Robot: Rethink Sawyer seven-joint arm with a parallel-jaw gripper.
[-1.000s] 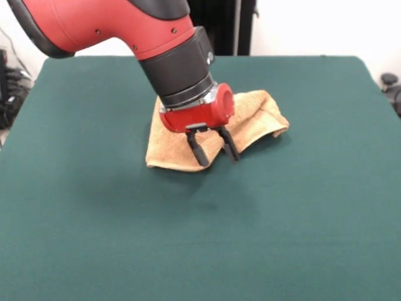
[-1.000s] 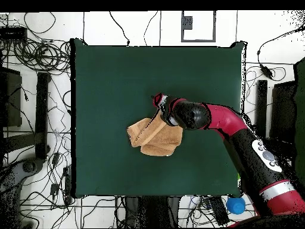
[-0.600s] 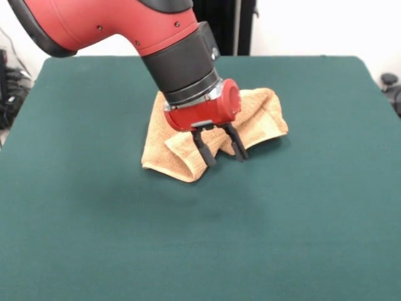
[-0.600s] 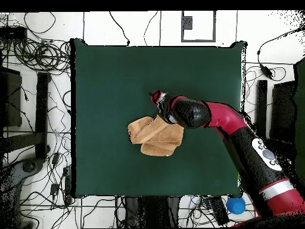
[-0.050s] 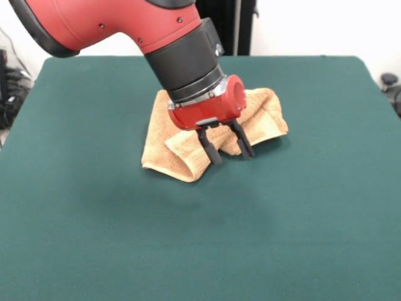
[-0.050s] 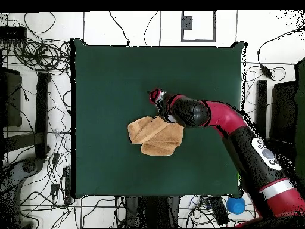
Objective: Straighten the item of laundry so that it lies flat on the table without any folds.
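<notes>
The item of laundry [image 5: 180, 154] is an orange-tan towel lying bunched in folds at the middle of the green table [image 5: 94, 238]. One thick fold points toward the front and a rumpled end [image 5: 268, 115] lies to the right. My gripper [image 5: 229, 152] hangs tilted just in front of the towel's middle, open, with nothing between its black fingers [image 5: 213, 153]. In the overhead view the towel [image 6: 156, 136] lies just below the gripper [image 6: 156, 100], and the arm partly hides its right edge.
The green table [image 6: 107, 77] stretches wide on all sides of the towel. Tangled cables [image 6: 36, 56] and dark equipment [image 6: 41, 113] surround it on the floor. A blue ball [image 6: 236, 206] sits by the robot's base.
The towel's front fold slid out toward the front edge, then stayed put. My gripper has shifted a little to the right in the front view and stands off the cloth.
</notes>
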